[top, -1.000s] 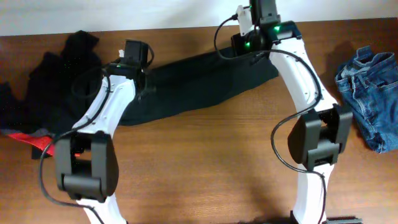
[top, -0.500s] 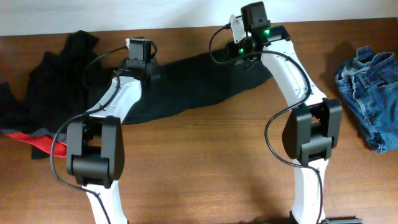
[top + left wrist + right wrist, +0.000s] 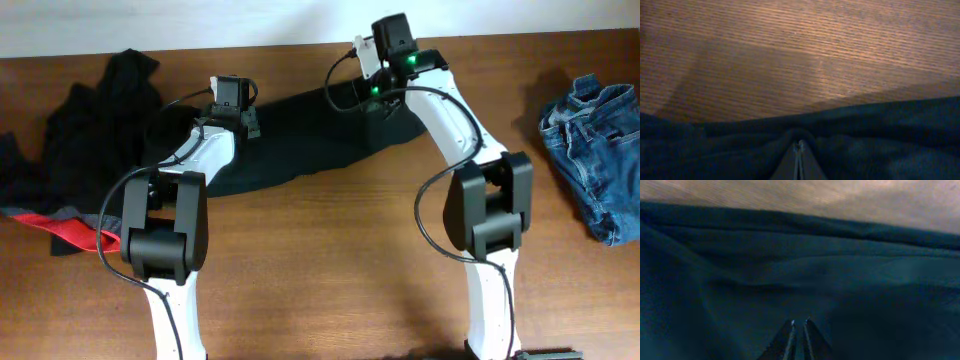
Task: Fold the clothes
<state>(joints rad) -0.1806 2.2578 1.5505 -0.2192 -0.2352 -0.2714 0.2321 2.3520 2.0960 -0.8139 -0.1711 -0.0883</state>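
I'm mid-fold on the trousers (image 3: 300, 140), which lie stretched along the 12 o'clock edge of the counter (image 3: 330, 250). My left tool (image 3: 798, 146) is clenched on them, with the cloth bunched up around its tips. It sits toward their 9 o'clock end. My right tool (image 3: 799, 323) is over their 3 o'clock end, with its tips nearly together and only a thin slit between. Cloth is caught in that slit.

The next move, I judge, is to let go of both ends, the right one first.

The jeans (image 3: 600, 150) wait crumpled at 3 o'clock. A black heap (image 3: 100, 120) and a red-edged piece (image 3: 75, 232) lie at 9 o'clock. I see no bin or basket.
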